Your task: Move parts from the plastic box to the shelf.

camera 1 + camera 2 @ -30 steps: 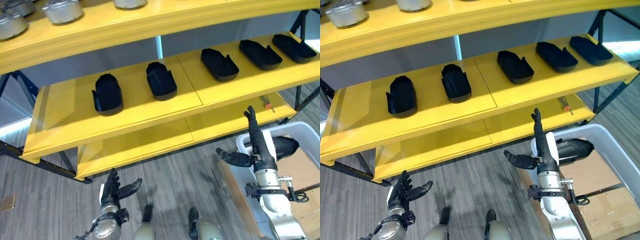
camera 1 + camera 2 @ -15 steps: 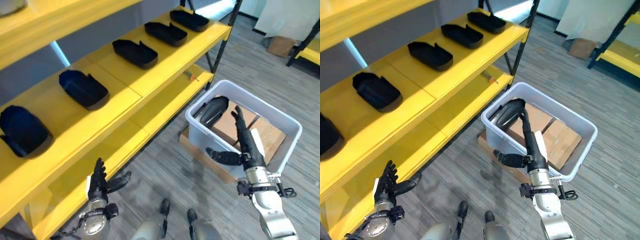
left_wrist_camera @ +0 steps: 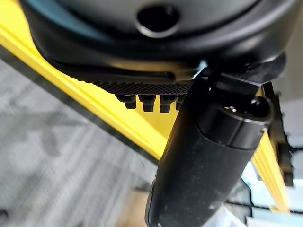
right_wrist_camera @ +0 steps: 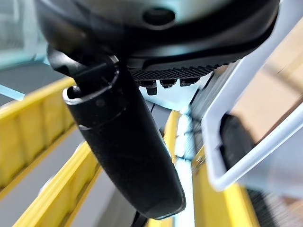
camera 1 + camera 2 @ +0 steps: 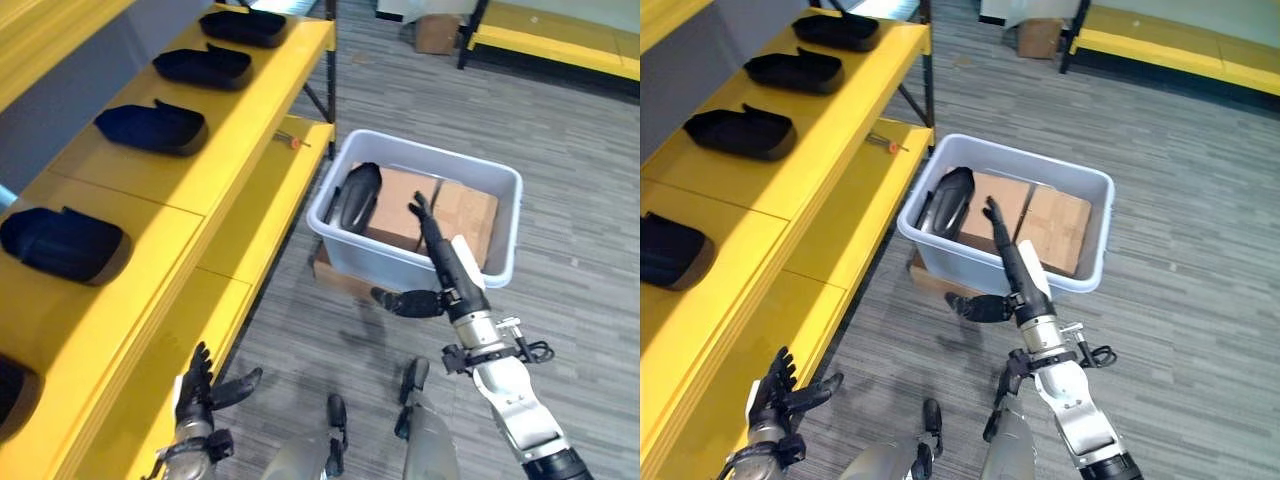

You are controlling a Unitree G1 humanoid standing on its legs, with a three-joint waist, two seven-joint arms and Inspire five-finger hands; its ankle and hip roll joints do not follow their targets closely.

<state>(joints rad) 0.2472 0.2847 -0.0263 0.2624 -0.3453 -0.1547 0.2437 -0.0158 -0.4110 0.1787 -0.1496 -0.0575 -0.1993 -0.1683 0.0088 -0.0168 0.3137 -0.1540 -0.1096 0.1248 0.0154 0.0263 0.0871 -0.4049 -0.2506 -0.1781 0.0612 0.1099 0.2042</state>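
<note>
While the right hand (image 5: 447, 270) hovers spread over the plastic box (image 5: 480, 178) holding a black part (image 5: 355, 195), the left hand (image 5: 197, 385) hangs spread

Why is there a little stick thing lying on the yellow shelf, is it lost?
It does look out of place. A small tool with an orange tip lies loose on the lower yellow shelf, near the plastic box, while the black parts sit in a row on the shelf above.

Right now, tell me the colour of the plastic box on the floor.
Pale grey-white plastic box, clearest in the right eye view.
</note>
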